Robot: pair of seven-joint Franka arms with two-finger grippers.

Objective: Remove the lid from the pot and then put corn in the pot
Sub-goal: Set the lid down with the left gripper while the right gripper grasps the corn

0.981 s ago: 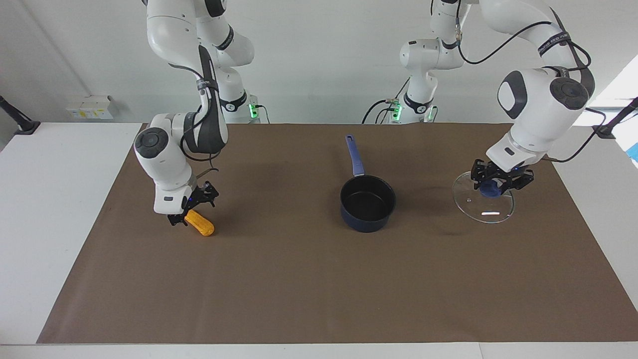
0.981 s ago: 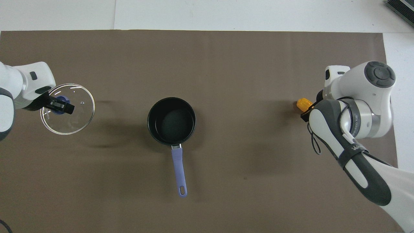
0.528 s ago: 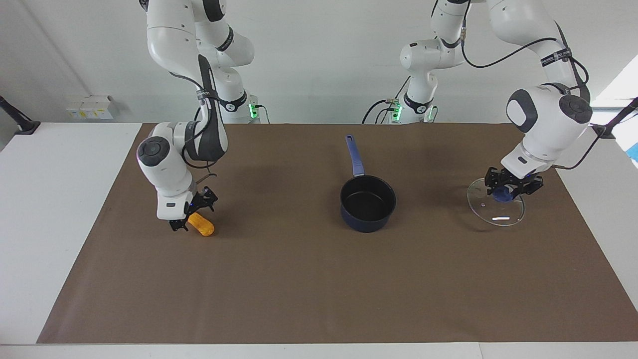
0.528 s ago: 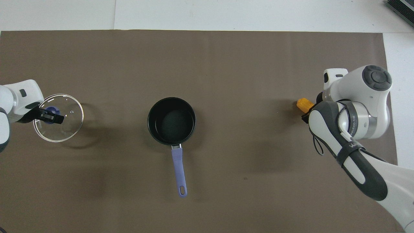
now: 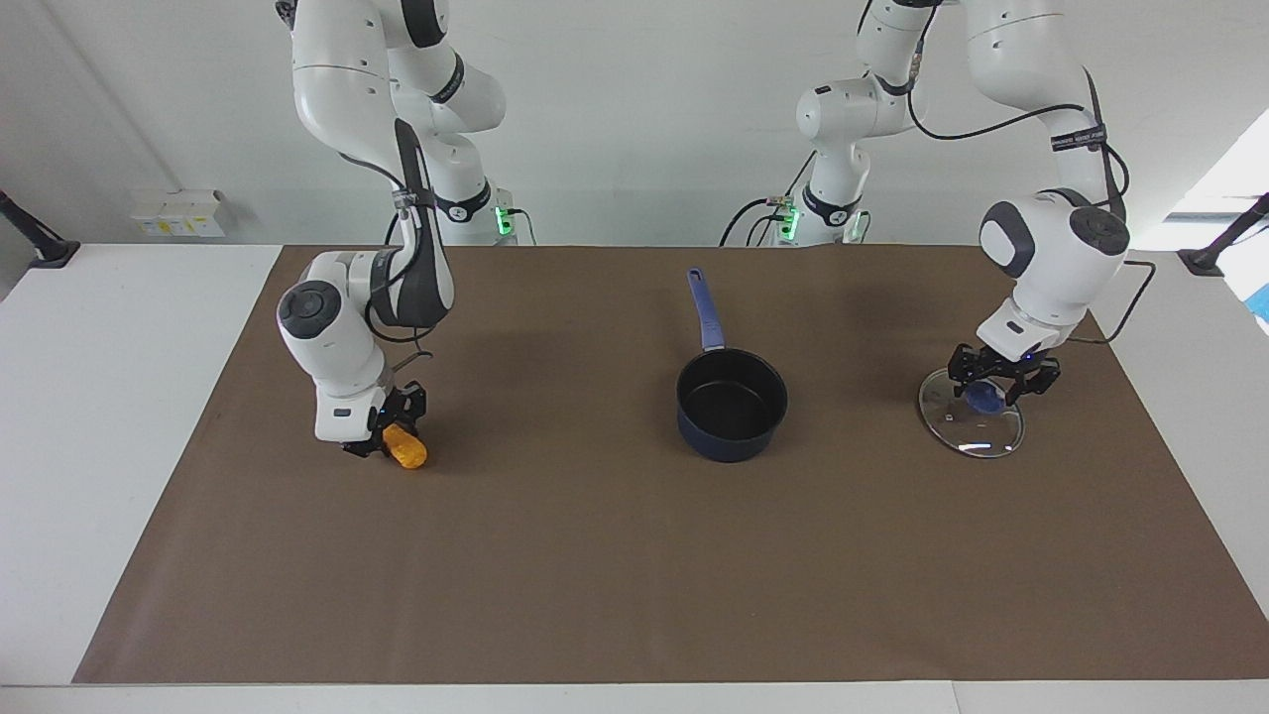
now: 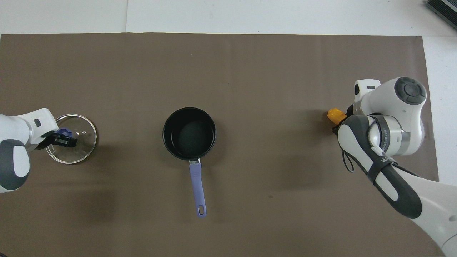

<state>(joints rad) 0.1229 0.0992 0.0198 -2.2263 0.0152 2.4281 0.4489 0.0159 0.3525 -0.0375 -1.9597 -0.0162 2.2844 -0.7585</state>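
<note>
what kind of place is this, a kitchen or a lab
Most likely a robotics lab: two white arms stand at a table under a brown mat, with only a pot, lid and corn.

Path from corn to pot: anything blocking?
Nothing visible. The corn lies at the right arm's end with the right pincer on it; bare mat runs to the open pot. The lid rests at the left arm's end under the left pincer.
</note>
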